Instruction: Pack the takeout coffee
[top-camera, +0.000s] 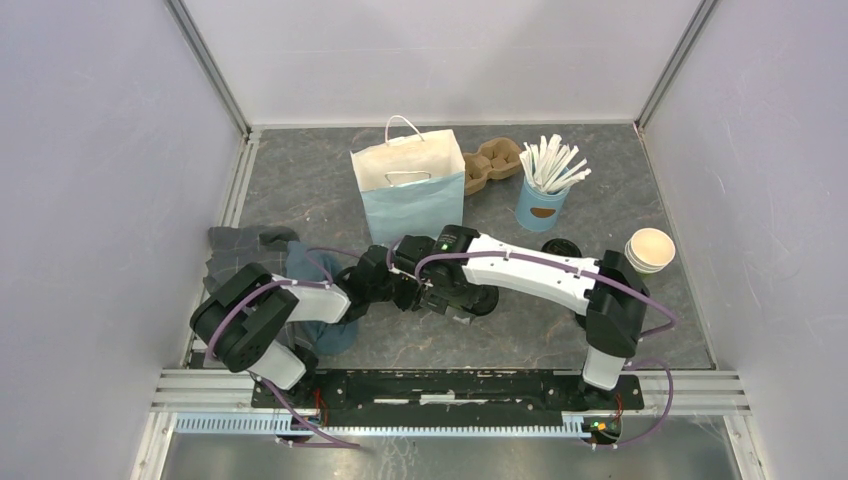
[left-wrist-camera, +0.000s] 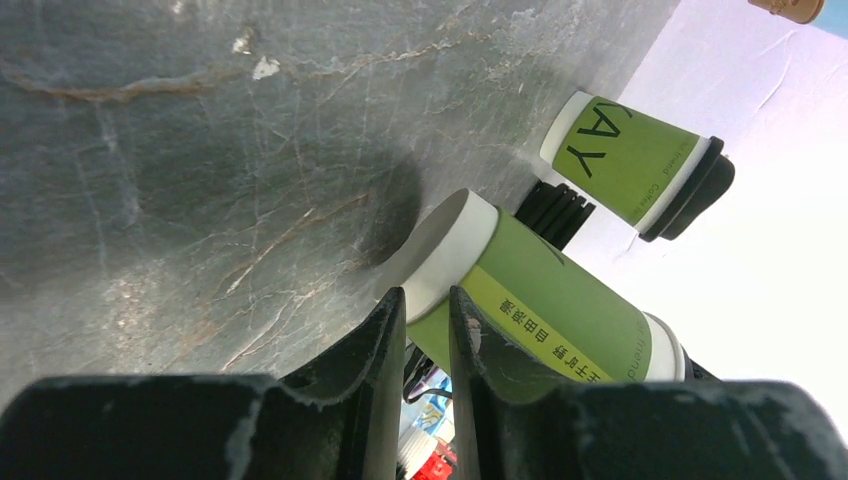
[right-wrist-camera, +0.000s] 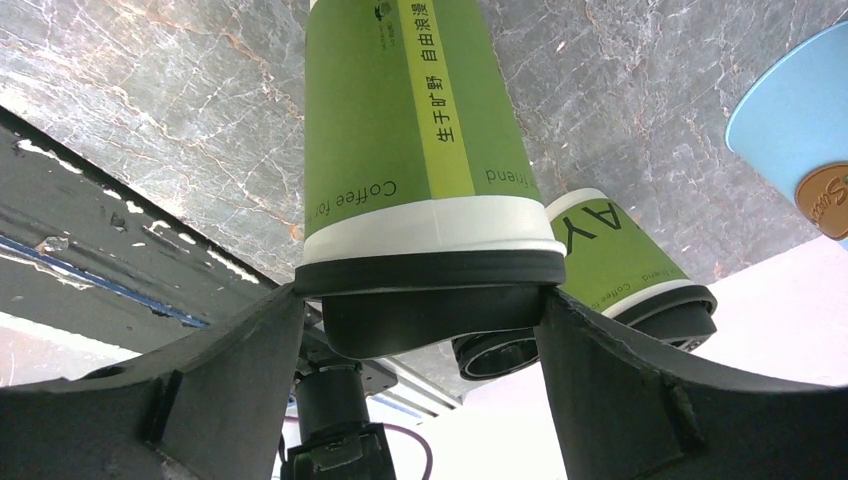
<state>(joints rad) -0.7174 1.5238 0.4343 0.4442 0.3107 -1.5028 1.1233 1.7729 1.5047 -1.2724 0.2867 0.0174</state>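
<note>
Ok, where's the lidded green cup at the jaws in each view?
Top external: lidded green cup centre, mostly hidden under the right wrist.
Left wrist: lower centre, just beyond the jaws.
Right wrist: top centre, lid between the jaws.
Shared by both wrist views: second green cup.

Materials and finishes. The tabletop (top-camera: 600, 200) was seen as grey, veined, stone-like material with a dull sheen. The takeout coffee (right-wrist-camera: 410, 130) was shown as a matt green paper cup with a white band, capped by a smooth black plastic lid (right-wrist-camera: 430, 300) of slight gloss. The bag (top-camera: 410, 190) was rendered in creased matt paper. The cup carrier (top-camera: 492, 165) was seen as rough brown moulded pulp. The fingers (right-wrist-camera: 200, 400) of the right hand were shown in matt black plastic, faintly scuffed.
</note>
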